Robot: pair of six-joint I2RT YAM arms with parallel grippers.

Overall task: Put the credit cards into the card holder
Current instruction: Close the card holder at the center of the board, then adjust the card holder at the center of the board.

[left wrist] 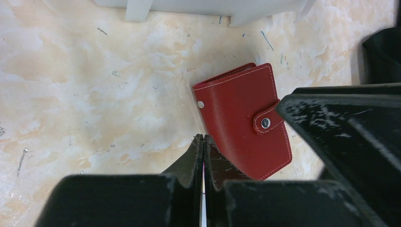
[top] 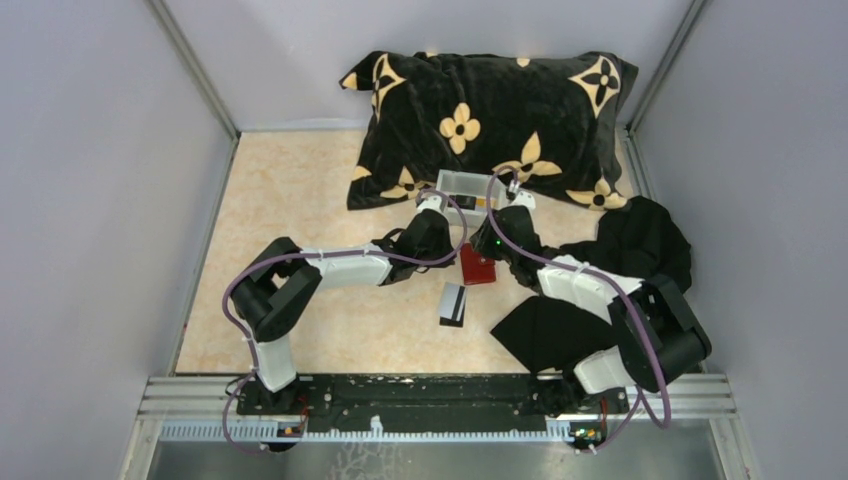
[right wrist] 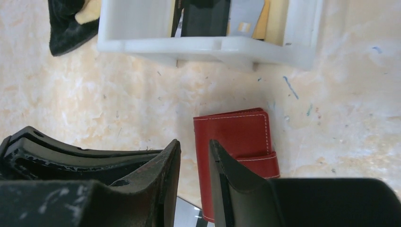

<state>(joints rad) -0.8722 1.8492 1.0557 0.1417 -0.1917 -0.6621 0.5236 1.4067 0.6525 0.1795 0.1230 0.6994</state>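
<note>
The red card holder point(top: 477, 265) lies closed and snapped on the table; it also shows in the left wrist view point(left wrist: 243, 120) and the right wrist view point(right wrist: 236, 137). My left gripper point(top: 452, 250) point(left wrist: 203, 138) is shut, its tips at the holder's left edge. My right gripper point(top: 490, 250) point(right wrist: 194, 147) is narrowly open and empty over the holder's left edge. A light grey card with a black band point(top: 453, 304) lies flat just in front of the holder. More credit cards, a black one point(right wrist: 205, 16), a grey one point(right wrist: 246, 19) and a yellowish one, stand in the white tray point(right wrist: 208, 47).
The white tray point(top: 470, 186) stands just behind the holder, against a black pillow with yellow flowers point(top: 490, 110). Black cloth point(top: 640, 245) lies to the right, with a second piece point(top: 545, 330) by the right arm. Grey walls close in both sides.
</note>
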